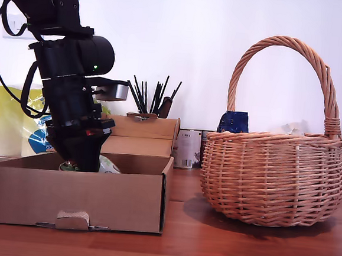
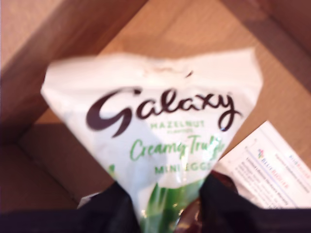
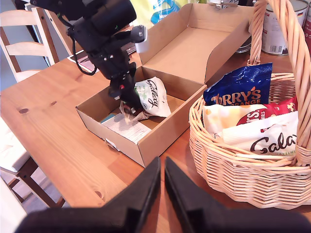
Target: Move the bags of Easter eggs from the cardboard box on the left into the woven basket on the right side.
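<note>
My first gripper [image 3: 130, 103] pinches the Galaxy mini eggs bag [image 3: 151, 97] inside the cardboard box [image 1: 76, 199], beside a paper leaflet [image 3: 125, 127]. The woven basket [image 1: 274, 177], at the exterior view's right, holds the dark blue Terry's bag [image 3: 240, 90] and two more bags. My second gripper [image 3: 162, 194] hovers with its fingers narrowed, nearly together and empty.

a home dining or kitchen room, pine wooden desk [image 3: 53, 126], pale wooden chair [image 3: 22, 46] drawn up beside it, kitchen towel pack [image 1: 5, 121], food tins [image 1: 187, 148], plain white wall [image 1: 196, 35]
</note>
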Available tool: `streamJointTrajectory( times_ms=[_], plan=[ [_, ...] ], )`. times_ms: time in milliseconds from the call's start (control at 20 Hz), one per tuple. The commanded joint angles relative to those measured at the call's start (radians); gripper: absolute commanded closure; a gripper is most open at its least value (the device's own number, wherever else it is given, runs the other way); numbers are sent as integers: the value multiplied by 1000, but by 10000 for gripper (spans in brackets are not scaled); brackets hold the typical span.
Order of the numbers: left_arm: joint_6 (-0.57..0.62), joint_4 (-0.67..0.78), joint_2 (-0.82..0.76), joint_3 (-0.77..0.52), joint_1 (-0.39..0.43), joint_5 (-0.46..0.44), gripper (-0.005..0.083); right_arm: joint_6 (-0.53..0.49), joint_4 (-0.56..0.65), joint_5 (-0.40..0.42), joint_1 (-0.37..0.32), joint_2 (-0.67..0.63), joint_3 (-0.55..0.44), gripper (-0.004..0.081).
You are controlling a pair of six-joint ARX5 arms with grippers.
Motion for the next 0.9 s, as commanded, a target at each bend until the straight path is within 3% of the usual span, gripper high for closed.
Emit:
streamJointTrajectory(
  times_ms=[0, 350, 700, 850],
  plan=[
    [-2, -9, 28, 31, 0, 5, 686, -6, 8, -3, 4, -2, 1, 782],
    [2, -193, 0, 155, 0, 81, 686, -6, 8, 7, 3, -2, 1, 782],
    [-7, -185, -136, 156, 0, 366, 687, -6, 8, 32, 3, -2, 1, 782],
    [-37, -123, -211, 132, 0, 426, 688, -6, 8, 39, 3, -2, 1, 782]
  ],
)
